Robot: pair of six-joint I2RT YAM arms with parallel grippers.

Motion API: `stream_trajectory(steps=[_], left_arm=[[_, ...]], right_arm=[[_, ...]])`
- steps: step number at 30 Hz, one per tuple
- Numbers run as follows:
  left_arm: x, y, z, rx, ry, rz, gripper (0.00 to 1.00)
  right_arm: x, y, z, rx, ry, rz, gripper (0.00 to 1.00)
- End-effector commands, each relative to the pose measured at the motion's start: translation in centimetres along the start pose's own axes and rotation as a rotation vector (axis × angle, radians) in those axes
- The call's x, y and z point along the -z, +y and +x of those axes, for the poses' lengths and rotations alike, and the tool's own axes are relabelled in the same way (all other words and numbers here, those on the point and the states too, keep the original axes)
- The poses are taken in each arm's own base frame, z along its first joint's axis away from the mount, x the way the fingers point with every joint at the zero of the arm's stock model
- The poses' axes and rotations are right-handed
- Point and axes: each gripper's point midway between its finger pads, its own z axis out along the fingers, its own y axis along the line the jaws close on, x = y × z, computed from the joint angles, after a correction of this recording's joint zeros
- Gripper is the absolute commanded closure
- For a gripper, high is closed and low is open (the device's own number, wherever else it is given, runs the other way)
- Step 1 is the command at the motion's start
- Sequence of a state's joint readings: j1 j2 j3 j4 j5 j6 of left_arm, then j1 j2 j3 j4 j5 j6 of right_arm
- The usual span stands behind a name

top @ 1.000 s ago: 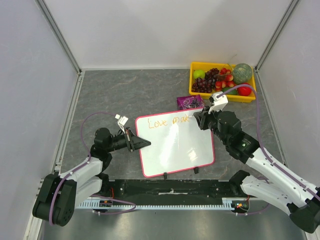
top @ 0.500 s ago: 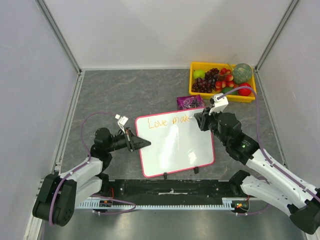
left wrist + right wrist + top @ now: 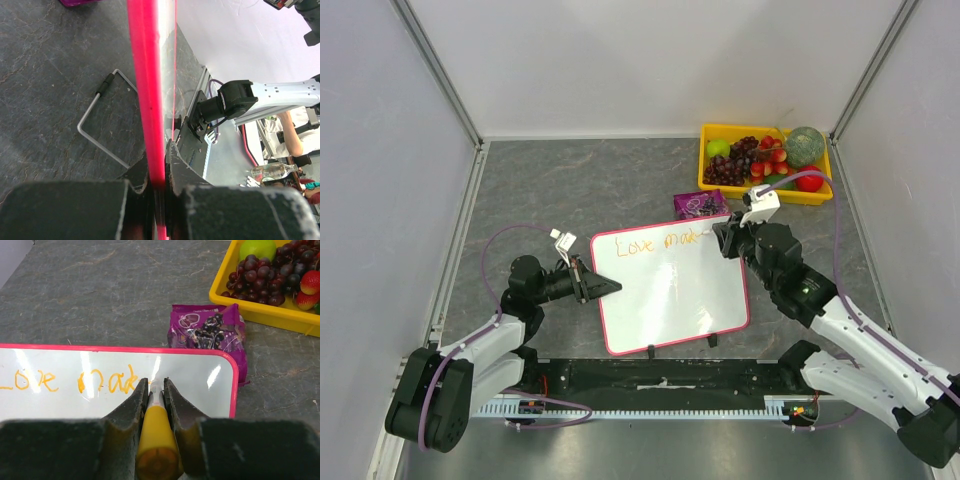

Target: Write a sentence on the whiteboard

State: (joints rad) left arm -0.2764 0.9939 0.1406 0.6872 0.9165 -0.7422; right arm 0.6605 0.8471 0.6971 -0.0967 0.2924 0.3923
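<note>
Writing in progress: on a grey, stone-patterned table (image 3: 570, 190), a pink-framed whiteboard (image 3: 670, 290) sits slightly askew between two robot arms, close to their bases. A yellow tray (image 3: 265, 314) of fruit stands at the back right, apart from the board.

The left gripper (image 3: 159, 172) is pressed together on the board's left frame, holding it steady. The right gripper (image 3: 155, 385) works at the board's far right corner, just short of a purple snack packet (image 3: 207, 332) that lies touching or nearly touching the frame. Its fingers pinch a yellow-bodied marker (image 3: 156, 440), tip down at the white surface beside the last orange letter. The sentence (image 3: 107, 383) so far reads roughly "Love mak" along the top edge.

The second word looks unfinished, and little room is left before the frame. Finishing it well probably calls for small, tight strokes under light, even pressure, with the left clamp firm so the board cannot slide. The rest likely belongs on a new line starting at the left.
</note>
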Motion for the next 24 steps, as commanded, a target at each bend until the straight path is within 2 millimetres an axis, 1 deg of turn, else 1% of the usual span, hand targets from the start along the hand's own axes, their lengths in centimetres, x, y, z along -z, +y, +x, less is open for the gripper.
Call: stream_trajectory(steps=[1, 8, 11, 14, 19, 24], left_arm=[[0.0, 1.8, 0.4, -0.146, -0.001, -0.049, 0.98], [0.0, 1.7, 0.4, -0.147, 0.001, -0.046, 0.98], [0.0, 1.8, 0.4, -0.144, 0.0, -0.05, 0.98], [0.0, 1.8, 0.4, -0.144, 0.001, -0.048, 0.98], [0.0, 1.8, 0.4, -0.146, 0.0, -0.05, 0.98], [0.0, 1.8, 0.4, -0.145, 0.003, -0.048, 0.98]], right_arm=[[-0.6, -0.4, -1.7, 0.001, -0.036, 0.034, 1.0], [-0.7, 0.7, -2.7, -0.015, -0.054, -0.014, 1.0], [-0.8, 1.3, -2.1, -0.012, -0.028, -0.043, 1.0], [-0.8, 1.3, -1.1, -0.008, -0.003, -0.055, 1.0], [-0.2, 1.1, 0.8, -0.011, 0.046, -0.063, 1.0], [0.5, 0.7, 2.2, -0.011, 0.078, -0.063, 1.0]])
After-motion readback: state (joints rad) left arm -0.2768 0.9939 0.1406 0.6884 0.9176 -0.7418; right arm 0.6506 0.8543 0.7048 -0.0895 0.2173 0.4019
